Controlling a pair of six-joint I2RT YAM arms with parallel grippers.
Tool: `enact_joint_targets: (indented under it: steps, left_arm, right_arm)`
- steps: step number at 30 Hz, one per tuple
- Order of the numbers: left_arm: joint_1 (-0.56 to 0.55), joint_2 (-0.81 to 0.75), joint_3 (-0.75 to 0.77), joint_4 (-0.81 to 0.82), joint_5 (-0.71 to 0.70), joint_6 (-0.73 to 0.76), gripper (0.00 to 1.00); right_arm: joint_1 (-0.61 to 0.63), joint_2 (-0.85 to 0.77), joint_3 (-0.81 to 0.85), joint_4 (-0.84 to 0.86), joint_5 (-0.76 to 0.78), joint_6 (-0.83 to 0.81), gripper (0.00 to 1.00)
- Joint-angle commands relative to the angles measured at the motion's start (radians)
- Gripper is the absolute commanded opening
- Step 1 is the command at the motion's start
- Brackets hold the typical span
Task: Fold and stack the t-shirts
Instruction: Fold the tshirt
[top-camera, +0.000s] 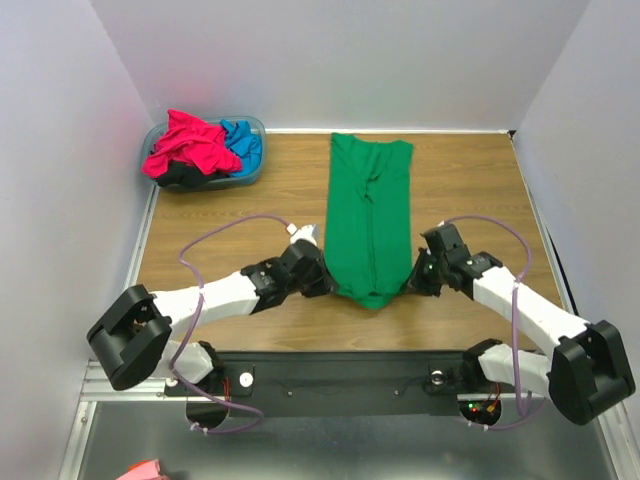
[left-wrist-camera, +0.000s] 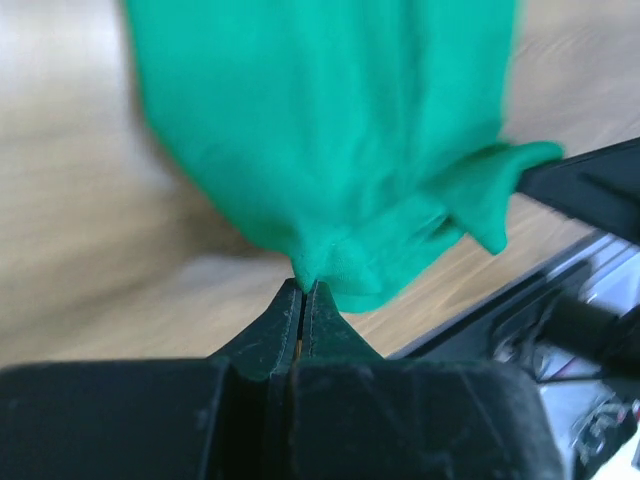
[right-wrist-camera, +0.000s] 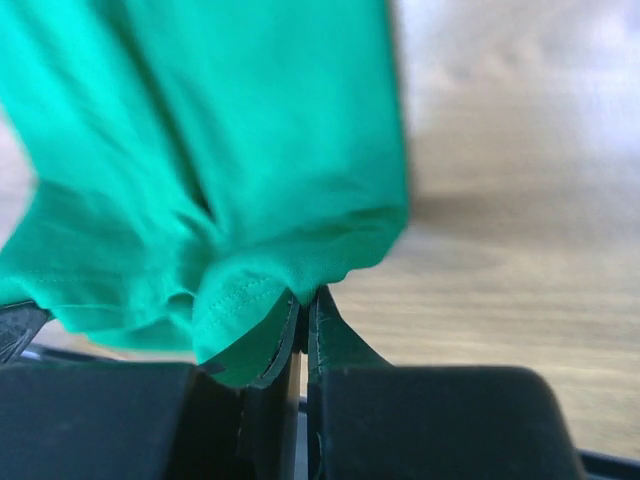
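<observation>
We see a wooden table (top-camera: 240, 200), white walls (top-camera: 350, 60) — the green t-shirt (top-camera: 371, 200) stretches ahead from left gripper (top-camera: 325, 285) and right gripper (top-camera: 413, 283), the 2 pinching its near hem.

Bright green t-shirt (top-camera: 371, 215): plain, unpatterned, with hem stitching in the same green. Bench (top-camera: 230, 210): light brown wood grain. Basin (top-camera: 254, 172): translucent blue. T-shirts in it: magenta-pink t-shirt (top-camera: 185, 145), bright blue t-shirt (top-camera: 243, 140), black t-shirt (top-camera: 185, 178), all plain. Left pincer (left-wrist-camera: 303, 290) and right pincer (right-wrist-camera: 303, 297): black. Left arm (top-camera: 215, 297) and right arm (top-camera: 520, 305): white shells, black joints. Cables (top-camera: 240, 220): pale purple. Walls (top-camera: 350, 60): off-white.
</observation>
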Motion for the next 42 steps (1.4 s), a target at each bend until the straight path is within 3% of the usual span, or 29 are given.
enact_joint_targets:
  steps: [1,8,16,24,38,39,40,42]
  left_arm:
    - [0.057,0.031,0.134,-0.05,-0.051,0.098,0.0]
    - [0.212,0.169,0.323,-0.066,0.026,0.215,0.0]
    - [0.328,0.392,0.619,-0.066,0.102,0.32,0.0]
    - [0.407,0.567,0.863,-0.118,0.161,0.393,0.0]
    - [0.454,0.82,1.102,-0.187,0.225,0.465,0.0]
    - [0.457,0.837,1.116,-0.192,0.224,0.465,0.02]
    - [0.46,0.845,1.122,-0.192,0.219,0.465,0.25]
    - [0.473,0.86,1.144,-0.207,0.228,0.462,0.53]
  right_arm:
    - [0.004,0.067,0.137,0.031,0.112,-0.021,0.0]
    - [-0.002,0.279,0.412,0.035,0.311,-0.053,0.0]
    - [-0.054,0.499,0.661,0.051,0.398,-0.104,0.0]
    - [-0.132,0.652,0.825,0.057,0.38,-0.153,0.0]
    - [-0.191,0.863,0.985,0.063,0.273,-0.2,0.0]
    - [-0.191,0.874,0.99,0.063,0.27,-0.203,0.01]
    - [-0.191,0.889,1.003,0.061,0.27,-0.206,0.04]
    - [-0.192,0.896,1.011,0.061,0.283,-0.206,0.15]
